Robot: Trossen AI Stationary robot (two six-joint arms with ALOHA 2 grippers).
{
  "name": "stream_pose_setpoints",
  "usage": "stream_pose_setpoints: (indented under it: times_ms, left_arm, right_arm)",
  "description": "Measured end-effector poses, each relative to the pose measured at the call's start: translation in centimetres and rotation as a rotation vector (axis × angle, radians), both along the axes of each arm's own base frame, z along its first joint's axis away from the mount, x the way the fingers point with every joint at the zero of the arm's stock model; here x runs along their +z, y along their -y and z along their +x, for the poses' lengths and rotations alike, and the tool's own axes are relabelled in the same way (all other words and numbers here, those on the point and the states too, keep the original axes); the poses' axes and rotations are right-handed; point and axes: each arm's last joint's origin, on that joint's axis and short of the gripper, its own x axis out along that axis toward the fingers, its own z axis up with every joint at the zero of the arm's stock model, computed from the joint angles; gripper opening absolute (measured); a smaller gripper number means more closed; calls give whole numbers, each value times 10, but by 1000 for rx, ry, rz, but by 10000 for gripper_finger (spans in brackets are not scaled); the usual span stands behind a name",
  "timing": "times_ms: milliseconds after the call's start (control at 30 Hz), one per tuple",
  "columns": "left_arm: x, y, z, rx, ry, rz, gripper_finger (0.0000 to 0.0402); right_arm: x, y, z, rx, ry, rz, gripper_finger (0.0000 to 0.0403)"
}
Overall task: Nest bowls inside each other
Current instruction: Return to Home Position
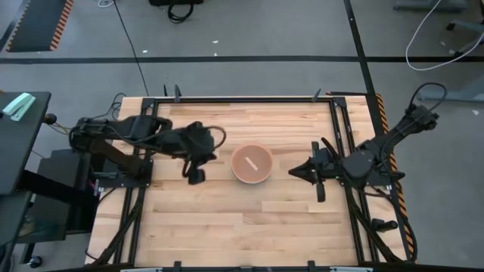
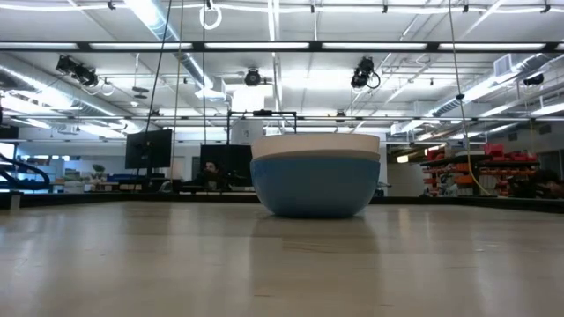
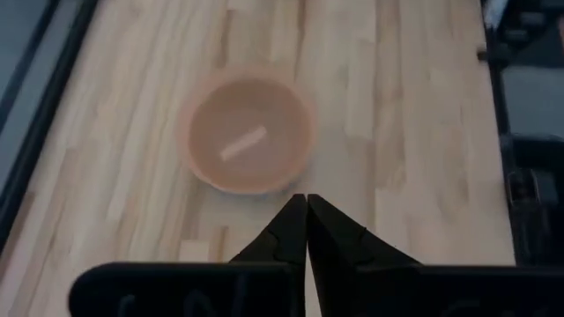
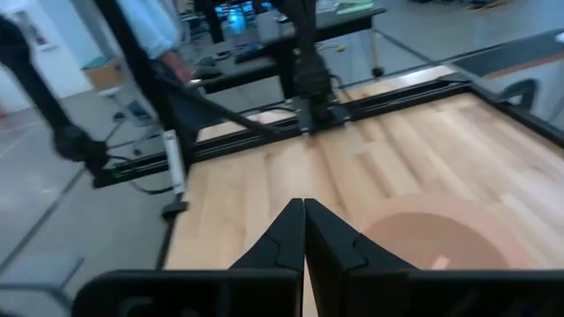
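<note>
The three bowls stand nested in one stack (image 1: 252, 163) at the table's middle, resting on the blue bowl's base. The salmon-pink bowl (image 3: 249, 130) is innermost and shows from above. In the low view the blue bowl (image 2: 315, 187) is at the bottom, with the pale grey-white bowl's rim (image 2: 315, 143) above it. My left gripper (image 1: 196, 176) is shut and empty, left of the stack. My right gripper (image 1: 293, 172) is shut and empty, right of the stack. The pink bowl also shows in the right wrist view (image 4: 432, 233).
A black metal frame (image 1: 242, 99) runs along the table's far edge and both sides. Bare wood lies on the near half of the table (image 1: 242, 227). A person (image 4: 154, 35) stands beyond the table in the right wrist view.
</note>
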Motion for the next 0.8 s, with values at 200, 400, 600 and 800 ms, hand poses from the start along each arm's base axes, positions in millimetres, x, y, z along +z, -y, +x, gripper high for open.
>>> stream_pose_setpoints:
  times_ms: [200,400,600,800]
  left_arm:
    - [3,23,-7,22,56,84,28]
    - [10,53,-9,-58,165,100,36]
    - [-15,82,-4,-155,231,85,30]
    - [-68,94,-4,-217,222,56,21]
  right_arm:
    - [1,-11,-9,96,0,3,13]
    - [-1,-31,-21,194,-8,12,14]
    - [-5,-55,-31,195,15,-21,15]
    - [-15,-85,-31,231,30,-30,16]
